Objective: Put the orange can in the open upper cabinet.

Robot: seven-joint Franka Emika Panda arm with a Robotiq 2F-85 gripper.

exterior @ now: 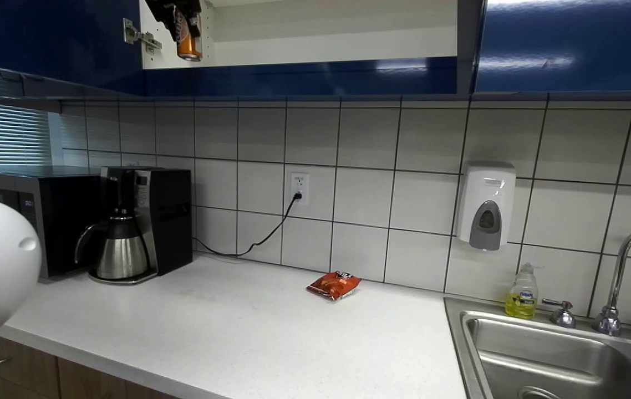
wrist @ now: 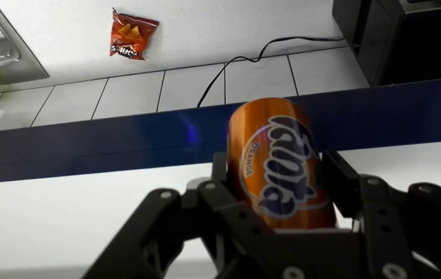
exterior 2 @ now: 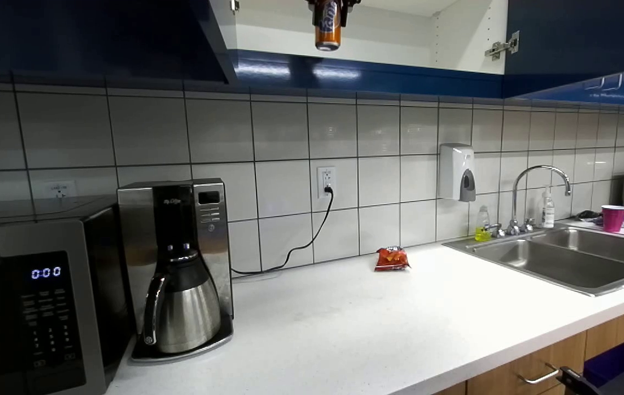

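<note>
The orange can is held upright, or nearly so, by my gripper. It also shows in an exterior view and large in the wrist view. My gripper's black fingers are shut on the can's sides, and the can's base extends past the fingertips. The open upper cabinet shows its pale interior; it also shows in an exterior view. In both exterior views the can appears in front of the opening, its base near the height of the blue bottom edge. Whether it is inside the cabinet cannot be told.
The cabinet's open blue doors flank the opening. Its blue bottom edge lies by the can in the wrist view. Below are a coffee maker, a red snack packet, a soap dispenser and a sink.
</note>
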